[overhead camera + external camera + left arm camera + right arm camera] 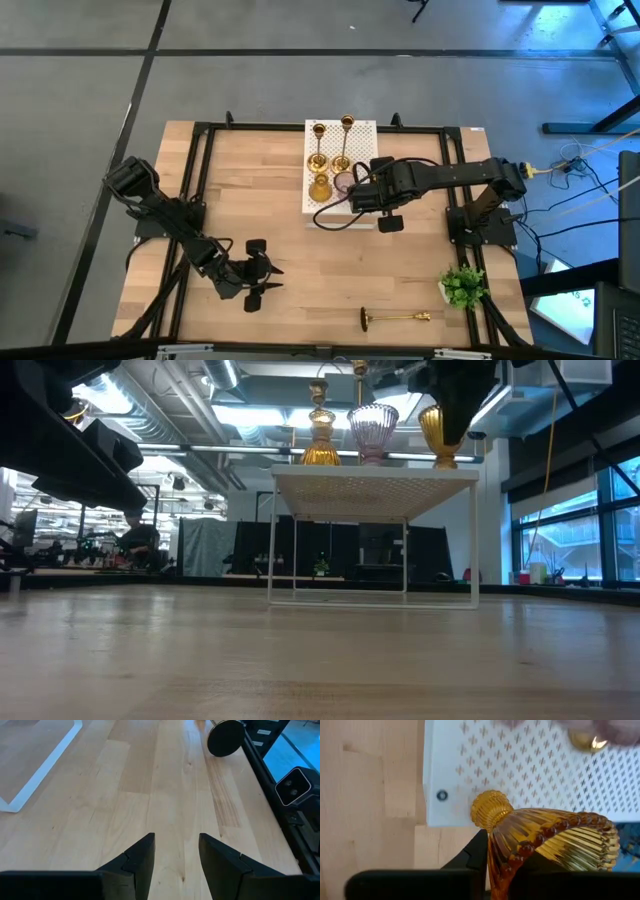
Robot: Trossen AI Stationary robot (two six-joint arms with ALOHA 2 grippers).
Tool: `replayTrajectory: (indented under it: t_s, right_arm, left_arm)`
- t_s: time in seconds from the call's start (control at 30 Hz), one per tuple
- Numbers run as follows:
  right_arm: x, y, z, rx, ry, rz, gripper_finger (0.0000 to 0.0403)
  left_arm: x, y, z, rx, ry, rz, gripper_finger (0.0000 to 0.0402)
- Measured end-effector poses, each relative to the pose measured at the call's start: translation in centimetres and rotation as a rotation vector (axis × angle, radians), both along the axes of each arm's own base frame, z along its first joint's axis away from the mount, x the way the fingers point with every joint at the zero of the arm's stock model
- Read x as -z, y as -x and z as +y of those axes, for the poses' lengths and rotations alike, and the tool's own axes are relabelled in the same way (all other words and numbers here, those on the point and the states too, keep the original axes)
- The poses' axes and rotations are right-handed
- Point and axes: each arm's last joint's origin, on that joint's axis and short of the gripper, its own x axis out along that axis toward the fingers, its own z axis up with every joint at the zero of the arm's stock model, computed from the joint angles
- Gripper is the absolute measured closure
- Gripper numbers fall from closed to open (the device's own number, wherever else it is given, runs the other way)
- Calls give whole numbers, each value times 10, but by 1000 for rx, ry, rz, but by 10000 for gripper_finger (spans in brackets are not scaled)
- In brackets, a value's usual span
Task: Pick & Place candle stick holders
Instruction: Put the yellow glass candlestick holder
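Two brass candlesticks [318,145] [346,140] stand upright on the white perforated stand [360,135]. With them stand an amber glass holder [319,187] and a pinkish-purple one [345,181]. My right gripper [360,190] is over the stand's near right part, shut on a second amber glass holder [440,432]. A third brass candlestick [395,318] lies on its side on the table near the front edge. My left gripper [262,277] hovers open and empty at the front left; its wrist view shows the lying candlestick's round base [226,737]. My right gripper holds the amber holder by the beaded rim of its bowl [530,847], with one finger [476,854] outside the ribbed wall and the other seemingly inside the cup. The fingers come from above. The holder stands upright in the low view, foot [441,461] at the stand's top; whether it rests there I cannot tell.
A small green plant [462,285] stands at the front right corner. The stand is raised on thin white legs [272,540] with open space beneath. Bare wood lies between the stand and the lying candlestick. Black frame rails [200,180] run along the table's edges.
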Motion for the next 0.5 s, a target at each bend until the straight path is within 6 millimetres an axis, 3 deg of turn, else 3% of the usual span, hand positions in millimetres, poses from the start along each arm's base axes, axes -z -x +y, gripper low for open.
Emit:
replayTrajectory:
  t_s: [0.27,0.5]
  right_arm:
    - [1,0,0,11,42,0,293]
    - [1,-2,1,-6,43,-16,284]
  left_arm:
    - [0,0,0,0,-1,0,254]
    - [0,0,0,-1,-1,0,254]
